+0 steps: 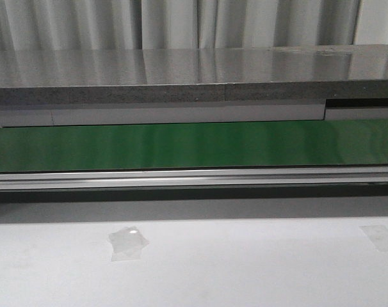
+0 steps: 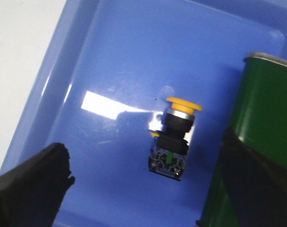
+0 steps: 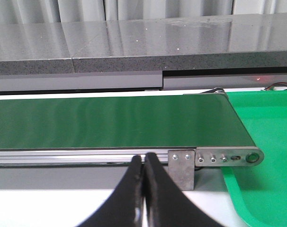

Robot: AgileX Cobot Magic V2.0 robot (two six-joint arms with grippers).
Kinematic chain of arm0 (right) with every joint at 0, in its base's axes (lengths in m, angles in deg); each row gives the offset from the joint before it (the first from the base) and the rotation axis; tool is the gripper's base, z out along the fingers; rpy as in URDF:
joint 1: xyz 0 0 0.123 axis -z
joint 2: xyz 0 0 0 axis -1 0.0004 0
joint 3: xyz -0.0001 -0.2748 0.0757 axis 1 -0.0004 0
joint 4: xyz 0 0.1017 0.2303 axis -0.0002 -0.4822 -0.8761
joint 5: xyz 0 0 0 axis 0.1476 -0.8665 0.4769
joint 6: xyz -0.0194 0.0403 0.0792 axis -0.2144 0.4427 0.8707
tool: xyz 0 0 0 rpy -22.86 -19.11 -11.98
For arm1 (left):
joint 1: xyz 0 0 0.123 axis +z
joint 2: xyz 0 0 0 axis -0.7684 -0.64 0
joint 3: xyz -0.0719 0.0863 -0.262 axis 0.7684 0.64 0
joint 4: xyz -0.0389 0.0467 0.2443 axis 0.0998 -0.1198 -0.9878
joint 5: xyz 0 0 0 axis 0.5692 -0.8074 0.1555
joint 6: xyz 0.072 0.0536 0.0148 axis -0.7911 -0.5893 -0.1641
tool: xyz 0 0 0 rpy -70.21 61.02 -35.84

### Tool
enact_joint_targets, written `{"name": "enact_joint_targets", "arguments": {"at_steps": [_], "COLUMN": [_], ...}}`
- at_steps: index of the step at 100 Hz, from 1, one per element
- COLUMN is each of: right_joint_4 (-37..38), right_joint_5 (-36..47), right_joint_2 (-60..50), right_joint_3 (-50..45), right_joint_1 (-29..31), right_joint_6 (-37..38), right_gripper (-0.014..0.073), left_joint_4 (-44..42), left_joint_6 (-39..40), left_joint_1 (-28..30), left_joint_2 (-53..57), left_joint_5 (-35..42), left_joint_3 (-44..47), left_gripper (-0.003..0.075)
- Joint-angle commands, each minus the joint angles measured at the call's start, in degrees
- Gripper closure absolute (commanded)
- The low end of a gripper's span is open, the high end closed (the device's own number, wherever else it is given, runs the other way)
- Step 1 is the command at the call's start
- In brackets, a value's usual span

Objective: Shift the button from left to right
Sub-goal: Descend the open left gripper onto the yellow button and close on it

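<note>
In the left wrist view we find the button (image 2: 174, 137) lying on the floor of a blue tray (image 2: 77, 61), centre-right of the frame, yellow cap toward the top. The left gripper (image 2: 143, 189) is spread wide, a black finger (image 2: 34, 184) at lower left, which we judge suits descending around it. The right gripper (image 3: 144, 189) is closed, empty, facing the green conveyor belt (image 3: 110, 123).

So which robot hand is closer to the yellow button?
Left. The left gripper hangs open over the blue tray with the button between its fingers. The right gripper is shut by the green conveyor belt, no button in its view.
</note>
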Motion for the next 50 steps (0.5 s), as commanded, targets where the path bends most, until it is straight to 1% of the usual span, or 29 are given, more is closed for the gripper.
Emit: {"name": "enact_joint_targets", "arguments": {"at_steps": [1,20,50], "right_joint_4": [0.7,0.7,0.7], "right_joint_5": [5.0,5.0,5.0], "right_joint_2": [-1.1,-1.1,-1.1], "right_joint_3": [0.8,0.8,0.8], "right_joint_1": [-0.1,-0.1,-0.1], "right_joint_6": [0.0,0.0,0.0], "right_gripper": [0.0662,0.0662,0.0662], "left_joint_4": [1.1,7.4,8.1], "left_joint_6": [-0.6,-7.0,-7.4], "left_joint_1": [0.3,0.3,0.6], "left_joint_2": [-0.7,-6.1,-9.1], "left_joint_5": [3.3,5.2,9.7], "left_joint_3": [-1.8,-1.8,-2.0], "left_gripper": [0.0115,0.0115,0.0115]}}
